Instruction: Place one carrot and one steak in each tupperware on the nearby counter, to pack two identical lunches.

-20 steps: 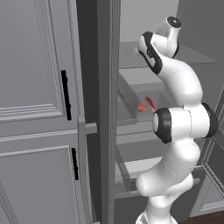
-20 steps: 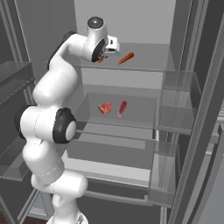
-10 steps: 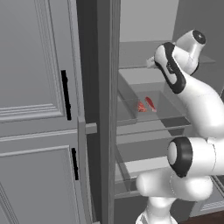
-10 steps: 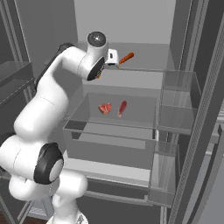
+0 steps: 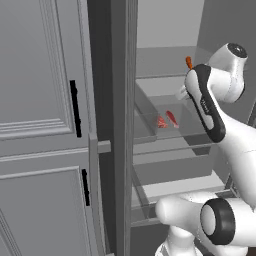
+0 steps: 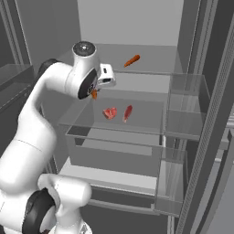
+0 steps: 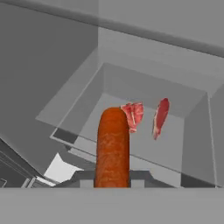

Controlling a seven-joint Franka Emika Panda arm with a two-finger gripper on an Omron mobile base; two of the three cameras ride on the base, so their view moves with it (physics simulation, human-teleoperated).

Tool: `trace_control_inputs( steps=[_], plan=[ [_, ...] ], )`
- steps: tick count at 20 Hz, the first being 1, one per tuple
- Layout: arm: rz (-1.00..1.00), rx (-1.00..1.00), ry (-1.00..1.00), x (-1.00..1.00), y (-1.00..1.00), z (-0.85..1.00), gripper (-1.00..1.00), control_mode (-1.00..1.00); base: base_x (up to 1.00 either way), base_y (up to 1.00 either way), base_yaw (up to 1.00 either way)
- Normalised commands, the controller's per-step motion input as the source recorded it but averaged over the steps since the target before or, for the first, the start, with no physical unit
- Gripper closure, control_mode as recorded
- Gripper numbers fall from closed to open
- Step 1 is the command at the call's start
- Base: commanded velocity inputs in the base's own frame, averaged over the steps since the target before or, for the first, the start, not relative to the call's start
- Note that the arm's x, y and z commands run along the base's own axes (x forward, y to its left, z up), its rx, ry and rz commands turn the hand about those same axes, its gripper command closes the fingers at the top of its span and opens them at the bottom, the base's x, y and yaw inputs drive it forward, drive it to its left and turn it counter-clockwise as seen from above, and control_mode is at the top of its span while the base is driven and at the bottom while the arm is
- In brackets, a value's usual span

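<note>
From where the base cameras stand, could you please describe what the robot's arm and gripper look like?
The arm is glossy white, built of rounded, tube-like links with dark grey to black bands and round caps at the joints. A long dark stripe runs along one upper link in the left base view. The gripper sits on a small white boxy hand. No cables can be made out.

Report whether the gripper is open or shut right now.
Shut on a carrot: in the hand view the orange stick rises from between the finger tips of the gripper, above the two steaks in the clear drawer.
</note>
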Motion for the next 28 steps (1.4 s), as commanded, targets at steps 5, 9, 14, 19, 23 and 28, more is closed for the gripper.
trace_control_inputs(
  steps=[5,9,14,19,23,28],
  plan=[
    [0.11,0.00,0.07,-1.00,0.16,-0.28,1.00,-1.00,0.00,0.00,0.00],
    [0.10,0.04,0.00,-1.00,0.22,-0.39,1.00,-1.00,0.00,0.00,0.00],
    [0.07,0.03,0.00,-0.80,0.17,-0.10,1.00,1.00,-0.20,0.03,0.02],
    [0.00,0.00,0.00,0.00,0.00,0.00,1.00,1.00,-1.00,0.17,0.18],
    [0.00,0.00,0.00,0.00,0.00,0.00,1.00,1.00,-0.65,0.58,0.53],
    [0.00,0.00,0.00,0.00,0.00,0.00,1.00,1.00,-0.13,0.77,0.84]
  ],
)
